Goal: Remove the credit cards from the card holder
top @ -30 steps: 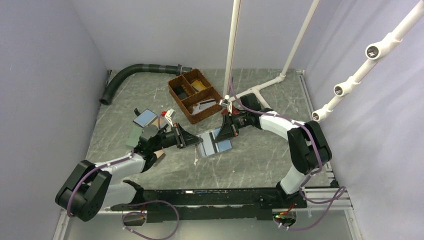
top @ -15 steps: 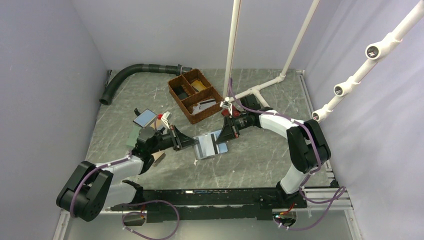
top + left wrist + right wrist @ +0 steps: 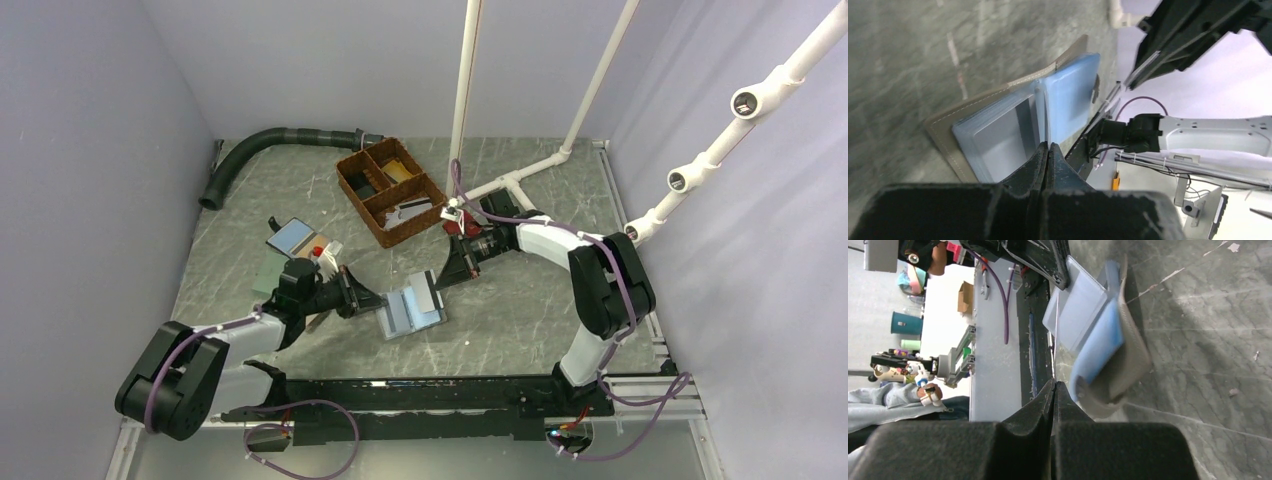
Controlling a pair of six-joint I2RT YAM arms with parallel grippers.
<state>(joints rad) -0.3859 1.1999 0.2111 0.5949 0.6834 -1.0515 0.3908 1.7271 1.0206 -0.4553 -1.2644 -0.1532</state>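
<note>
The card holder (image 3: 405, 312) lies open on the grey table between my two arms, taupe outside and light blue inside. My left gripper (image 3: 372, 298) is shut on its left edge; in the left wrist view the jaws (image 3: 1048, 146) pinch a thin flap at the fold of the holder (image 3: 998, 135). My right gripper (image 3: 443, 278) is at the holder's far right corner. In the right wrist view it (image 3: 1054, 382) is shut on a thin pale credit card (image 3: 1055, 340), seen edge-on beside the holder (image 3: 1098, 345). I cannot tell whether the card's far end is still in a slot.
A brown wicker basket (image 3: 388, 190) with compartments stands behind the holder. A black hose (image 3: 270, 140) lies at the back left. White pipe posts (image 3: 510, 185) rise at the back right. Another blue wallet (image 3: 292, 235) and small items (image 3: 318, 252) lie by my left arm.
My left gripper and the open holder have moved toward the near left. The holder now lies lower and more to the left than a second ago.
</note>
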